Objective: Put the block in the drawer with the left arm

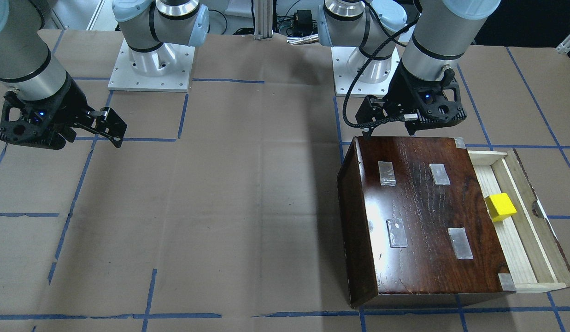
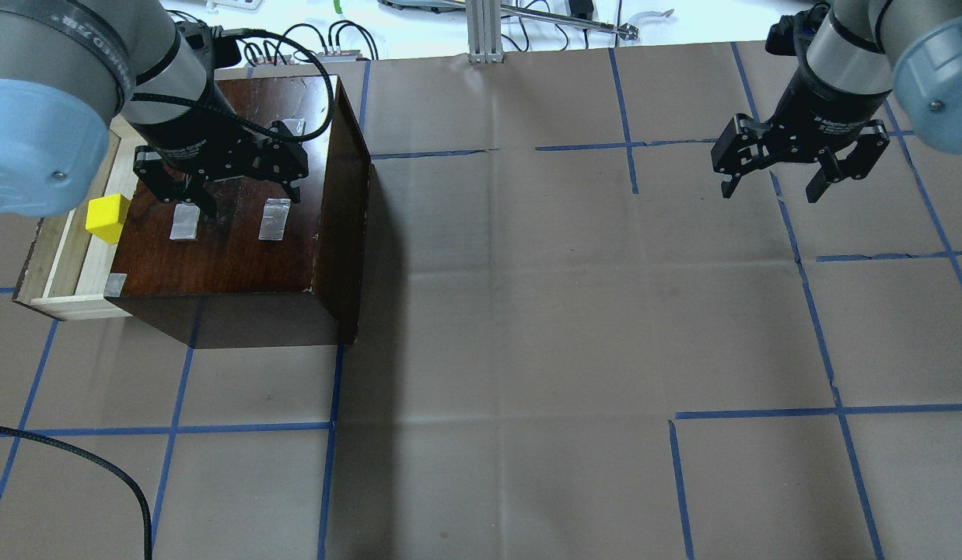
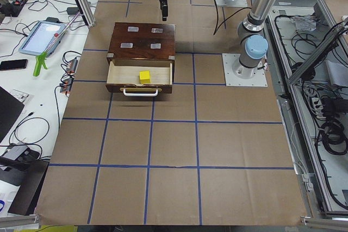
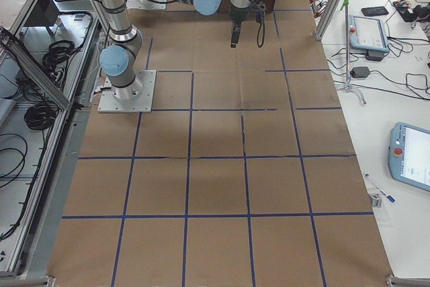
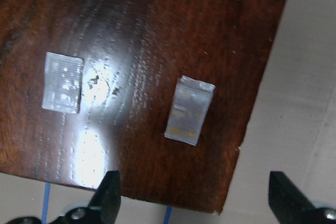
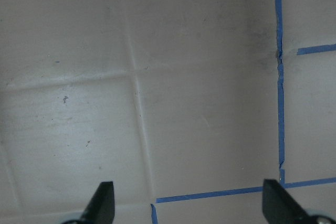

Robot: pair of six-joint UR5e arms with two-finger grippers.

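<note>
From the front, the block [image 1: 500, 207] sat in the pulled-out drawer [image 1: 520, 249], beside the dark box [image 1: 427, 216]. Overhead, the left gripper [image 2: 251, 201] hung over the box top, jaws apart and empty; the right gripper [image 2: 770, 190] hovered above the table [image 2: 527, 311], jaws apart too

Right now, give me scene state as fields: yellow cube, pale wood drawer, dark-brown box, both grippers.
box: glossy dark-brown wood, tape patches on top
drawer: pale wooden tray, pulled out of the box
block: small yellow cube, lying inside the drawer, gripped by nothing
left gripper: open, empty, above the box top
right gripper: open, empty, above the paper-covered table
task: block looks placed
</note>
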